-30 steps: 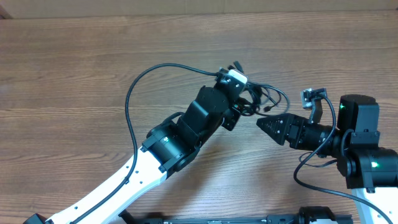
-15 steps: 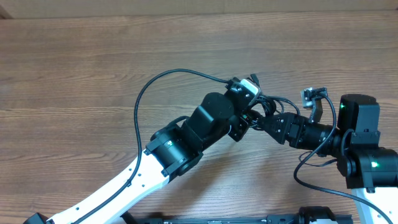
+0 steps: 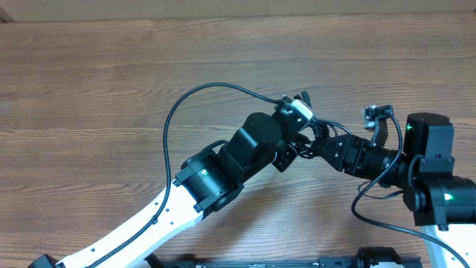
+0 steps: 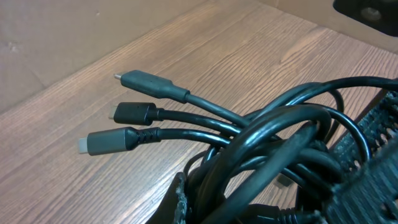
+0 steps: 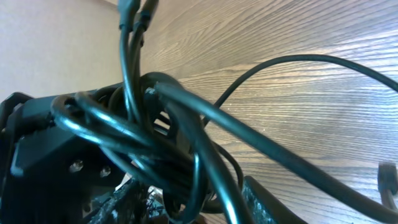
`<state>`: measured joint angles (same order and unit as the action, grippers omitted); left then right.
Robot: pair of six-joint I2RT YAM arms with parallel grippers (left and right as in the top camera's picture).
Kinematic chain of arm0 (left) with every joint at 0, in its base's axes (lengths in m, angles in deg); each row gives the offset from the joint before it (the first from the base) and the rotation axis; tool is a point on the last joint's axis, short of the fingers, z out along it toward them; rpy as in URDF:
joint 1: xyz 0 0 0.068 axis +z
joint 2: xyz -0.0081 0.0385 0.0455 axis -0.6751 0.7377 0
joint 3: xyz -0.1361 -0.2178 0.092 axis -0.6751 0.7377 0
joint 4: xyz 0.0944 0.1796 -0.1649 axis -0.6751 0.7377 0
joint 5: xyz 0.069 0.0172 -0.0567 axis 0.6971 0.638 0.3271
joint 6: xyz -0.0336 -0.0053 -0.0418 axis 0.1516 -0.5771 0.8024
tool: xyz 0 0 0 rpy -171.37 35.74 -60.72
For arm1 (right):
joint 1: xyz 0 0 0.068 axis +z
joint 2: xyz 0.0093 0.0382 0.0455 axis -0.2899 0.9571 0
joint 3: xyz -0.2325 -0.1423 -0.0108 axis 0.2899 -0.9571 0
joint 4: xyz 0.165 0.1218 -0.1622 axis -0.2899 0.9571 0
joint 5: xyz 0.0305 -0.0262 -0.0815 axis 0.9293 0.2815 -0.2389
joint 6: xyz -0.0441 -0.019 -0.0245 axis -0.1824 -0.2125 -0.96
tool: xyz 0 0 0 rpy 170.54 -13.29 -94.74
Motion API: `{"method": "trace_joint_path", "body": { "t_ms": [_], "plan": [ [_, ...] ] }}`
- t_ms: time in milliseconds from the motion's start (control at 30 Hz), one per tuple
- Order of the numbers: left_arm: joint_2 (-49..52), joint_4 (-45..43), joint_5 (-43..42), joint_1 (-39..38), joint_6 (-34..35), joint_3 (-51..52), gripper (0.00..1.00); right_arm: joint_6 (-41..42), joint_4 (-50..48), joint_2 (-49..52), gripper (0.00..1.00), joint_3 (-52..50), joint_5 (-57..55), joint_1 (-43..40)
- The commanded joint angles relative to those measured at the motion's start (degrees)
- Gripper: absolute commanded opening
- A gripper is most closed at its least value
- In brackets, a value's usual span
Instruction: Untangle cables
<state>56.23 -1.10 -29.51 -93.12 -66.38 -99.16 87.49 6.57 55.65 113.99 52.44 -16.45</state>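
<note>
The cables (image 3: 321, 131) are a knot of thin black cords held between the two arms at table centre-right. My left gripper (image 3: 300, 143) is shut on the bundle's loops (image 4: 273, 143). Three plug ends (image 4: 134, 112) stick out to the left, high above the wood. My right gripper (image 3: 315, 147) comes in from the right and meets the bundle. In the right wrist view its fingers (image 5: 267, 202) stand apart on either side of several strands (image 5: 180, 118). A sliver of table shows beside the right finger. The left gripper's black body (image 5: 43, 149) sits behind the knot.
The brown wooden table (image 3: 89, 82) spreads on all sides. The left arm's own thick black wire (image 3: 167, 126) arcs up and over to its wrist camera. The right arm's base (image 3: 435, 193) sits at the lower right edge.
The left arm has carried the bundle to the right, up against the right gripper. The right gripper's jaws have narrowed around the strands.
</note>
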Motion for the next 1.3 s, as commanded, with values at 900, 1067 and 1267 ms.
{"method": "trace_joint_path", "body": {
  "t_ms": [900,1067,1267],
  "plan": [
    [-1.0,-0.5,4.8,-1.5,-10.7,-0.8,0.04,-5.7,-0.9,-0.7,0.04,2.2,8.5,-0.2],
    [-1.0,-0.4,10.4,-1.5,-9.5,-0.8,0.04,-8.3,-2.1,-0.7,0.04,2.2,16.7,-0.2],
    [-1.0,-0.1,14.8,-1.4,-8.1,-0.8,0.04,-10.9,-2.3,-0.7,0.04,2.2,20.9,-0.2]
  ]
}}
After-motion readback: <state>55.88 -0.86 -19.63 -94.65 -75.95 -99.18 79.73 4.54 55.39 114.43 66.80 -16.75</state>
